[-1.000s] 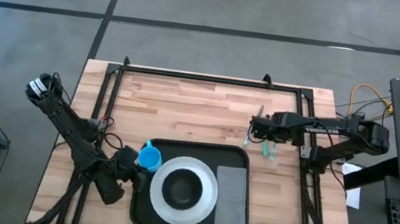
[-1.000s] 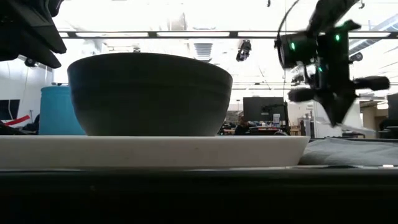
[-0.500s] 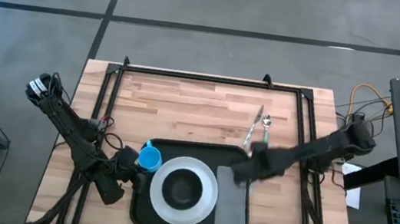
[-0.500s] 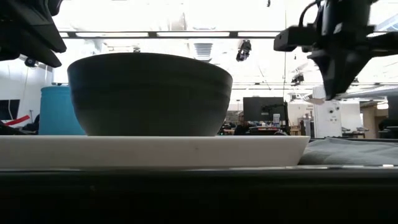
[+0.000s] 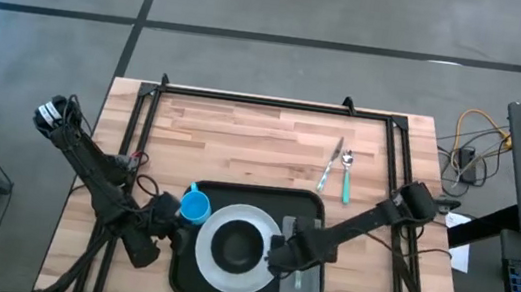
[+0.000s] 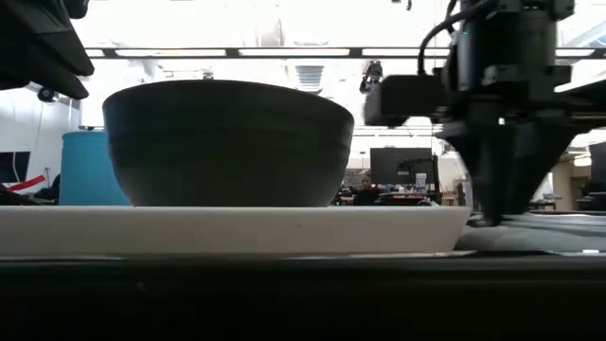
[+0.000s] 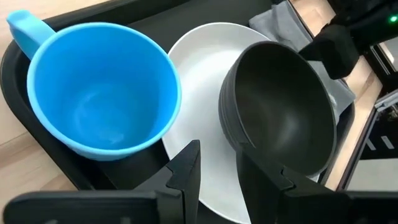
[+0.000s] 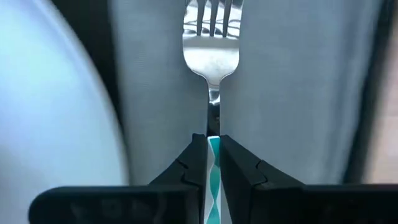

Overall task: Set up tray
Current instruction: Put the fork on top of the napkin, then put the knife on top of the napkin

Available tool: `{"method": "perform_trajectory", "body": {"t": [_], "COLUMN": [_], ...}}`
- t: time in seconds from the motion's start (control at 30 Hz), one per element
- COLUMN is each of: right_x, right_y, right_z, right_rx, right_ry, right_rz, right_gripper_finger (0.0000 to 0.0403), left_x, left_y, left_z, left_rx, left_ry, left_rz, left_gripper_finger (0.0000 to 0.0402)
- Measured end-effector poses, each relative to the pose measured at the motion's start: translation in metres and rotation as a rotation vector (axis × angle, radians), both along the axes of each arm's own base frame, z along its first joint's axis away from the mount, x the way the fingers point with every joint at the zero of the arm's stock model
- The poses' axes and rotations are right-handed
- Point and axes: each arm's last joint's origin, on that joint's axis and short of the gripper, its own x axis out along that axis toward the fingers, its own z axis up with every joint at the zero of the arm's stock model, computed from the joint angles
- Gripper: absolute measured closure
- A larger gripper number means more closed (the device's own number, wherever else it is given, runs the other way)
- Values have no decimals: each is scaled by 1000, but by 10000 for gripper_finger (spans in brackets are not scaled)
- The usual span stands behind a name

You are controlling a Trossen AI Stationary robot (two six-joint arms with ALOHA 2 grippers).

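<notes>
A black tray holds a white plate with a black bowl on it, a blue cup in its far left corner and a grey napkin along its right side. My right gripper is down over the napkin, shut on a fork with a teal handle. My left gripper waits at the tray's left rim beside the cup, open, its fingers over the plate's edge. My right gripper pinches the fork by its teal handle, near where the handle meets the metal neck, between the two fingertips. The fingers lie along the fork, and its head points away from them over the napkin. In the low view the fingers come down from above onto the napkin.
A knife and a teal-handled spoon lie on the bare wood beyond the tray's far right corner. A black frame runs along the table's far edge and sides. The far half of the table is open wood.
My right gripper has carried the fork from the cutlery on the far right wood toward the near edge and left, over the tray's far rim, then down onto the napkin. The knife and spoon stay where they were.
</notes>
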Motion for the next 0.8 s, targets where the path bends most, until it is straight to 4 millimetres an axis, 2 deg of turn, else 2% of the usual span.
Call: {"method": "perform_trajectory", "body": {"t": [0.1, 0.4, 0.67, 0.8], "right_x": [8, 7, 12, 14], "right_y": [2, 2, 5, 5], "right_z": [-1, 3, 10, 16], "right_rx": [20, 4, 47, 13], "right_ry": [-50, -57, -74, -98], "right_rz": [-10, -25, -37, -37], "right_gripper_finger": [372, 365, 332, 316], "left_x": [-2, -6, -7, -7], "left_y": [-2, -6, -6, -6], "left_z": [0, -1, -3, -3], "left_rx": [0, 1, 6, 6], "left_ry": [1, 4, 9, 9], "left_rz": [-10, -35, -40, -40], "left_gripper_finger": [317, 317, 317, 317]}}
